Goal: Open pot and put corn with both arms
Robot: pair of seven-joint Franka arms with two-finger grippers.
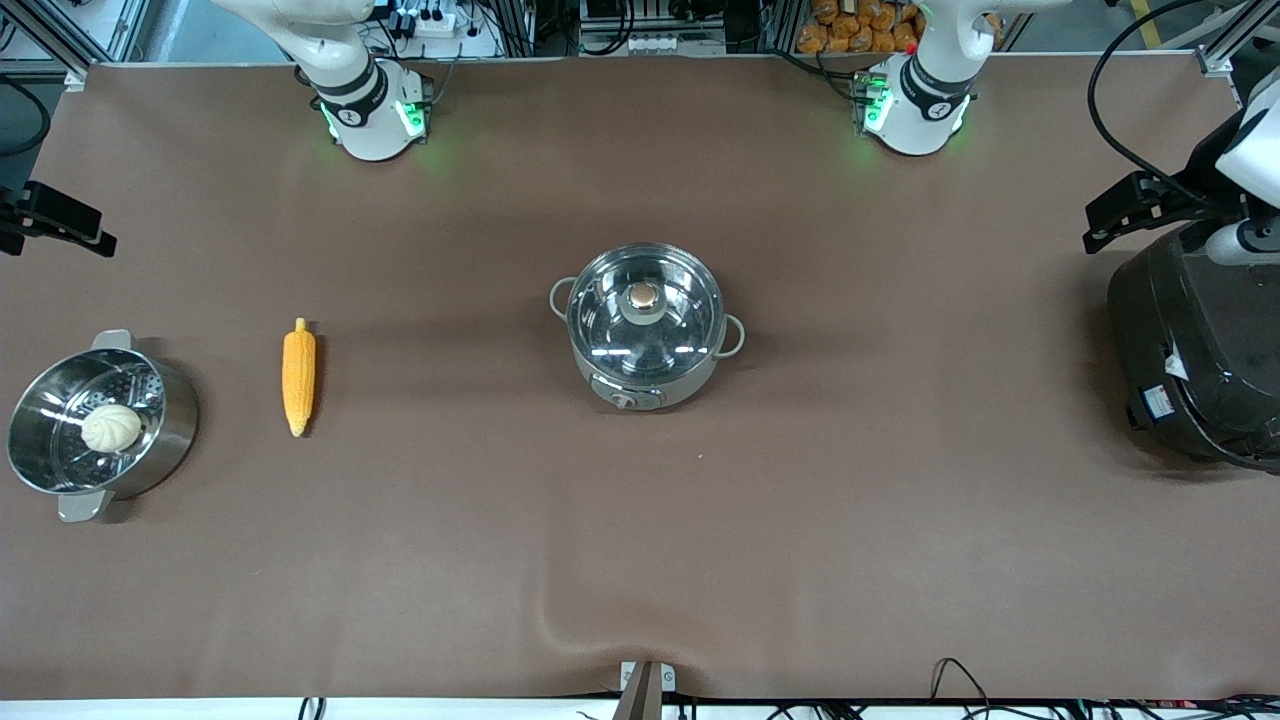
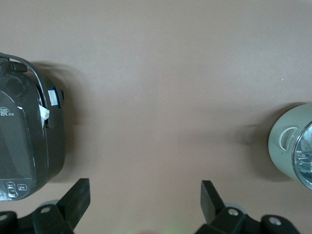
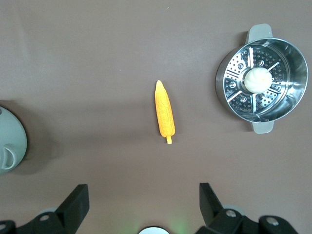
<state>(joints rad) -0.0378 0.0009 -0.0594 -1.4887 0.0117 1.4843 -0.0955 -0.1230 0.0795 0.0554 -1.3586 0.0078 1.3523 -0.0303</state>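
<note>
Left gripper (image 2: 145,204): raised over bare brown table (image 1: 860,520) toward the left arm's end, jaws spread wide, nothing between the fingers (image 2: 78,197); only the two black fingertips and part of the mount show in its wrist view, the rest cut off at the frame edge. Ahead of those jaws lies open tablecloth; off to one side the black rice cooker (image 2: 27,141), partly cut off; off to the other side a sliver of the pot (image 2: 292,146), grey handle and a bit of glass only. Right gripper (image 3: 144,204): raised over bare table toward the right arm's end, jaws likewise wide apart and holding nothing, fingers (image 3: 78,200) cut off at the base. Straight ahead of these jaws, well apart from them, the corn (image 3: 165,114) lies flat on the cloth, touching nothing. Farther ahead and to one side, the steel steamer (image 3: 263,80) with a perforated insert and a pale bun (image 3: 257,79) in it; on the other side, the pot's grey edge barely enters the frame. Pot: table centre, between the two arms' reach, glass lid (image 1: 645,315) on, round knob on top, dial facing the front camera; contents hard to make out through reflections. Nothing stands between corn and pot. In the front view both arms are largely cut off at the frame edges.
</note>
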